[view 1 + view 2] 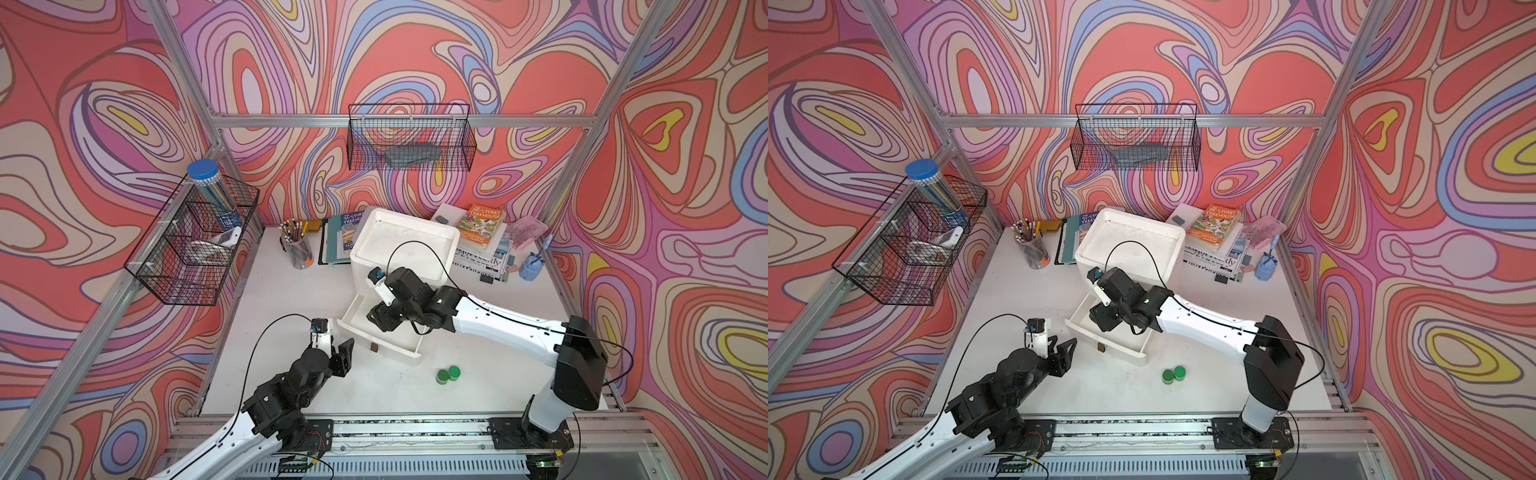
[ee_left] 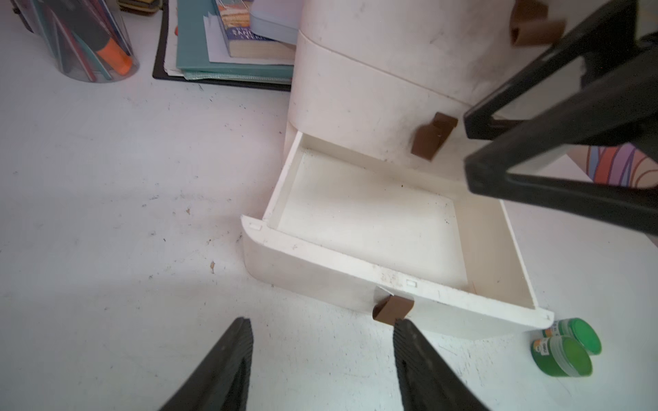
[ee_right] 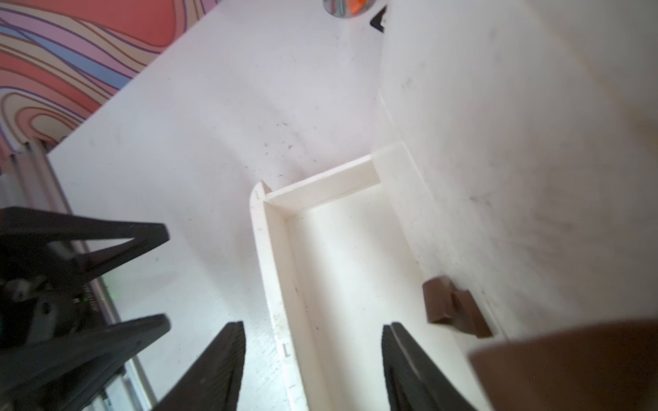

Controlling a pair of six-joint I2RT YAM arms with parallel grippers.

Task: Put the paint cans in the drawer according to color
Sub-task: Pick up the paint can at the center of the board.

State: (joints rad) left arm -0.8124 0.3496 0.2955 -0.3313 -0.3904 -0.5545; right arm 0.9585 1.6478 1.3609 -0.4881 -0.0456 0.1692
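Two green-lidded paint cans [image 1: 448, 375] [image 1: 1173, 375] stand touching on the white table, just in front of the open drawer's right corner; the left wrist view shows them too [image 2: 564, 347]. The bottom drawer [image 1: 401, 353] [image 2: 366, 220] [image 3: 338, 256] of the white cabinet is pulled out, and the part of its floor in view is bare. My left gripper [image 1: 347, 347] [image 2: 320, 323] is open and holds nothing, to the left of the drawer's front near its brown handle [image 2: 393, 310]. My right gripper [image 1: 382, 322] [image 3: 313, 327] hangs open over the drawer, also holding nothing.
The white drawer cabinet [image 1: 403, 241] stands mid-table with two upper drawers shut. Behind it are a pencil cup [image 1: 297, 249], folders and a book stack [image 1: 482, 224]. A small blue pot [image 1: 532, 266] sits at the right edge. Wire baskets [image 1: 191, 245] hang on the walls.
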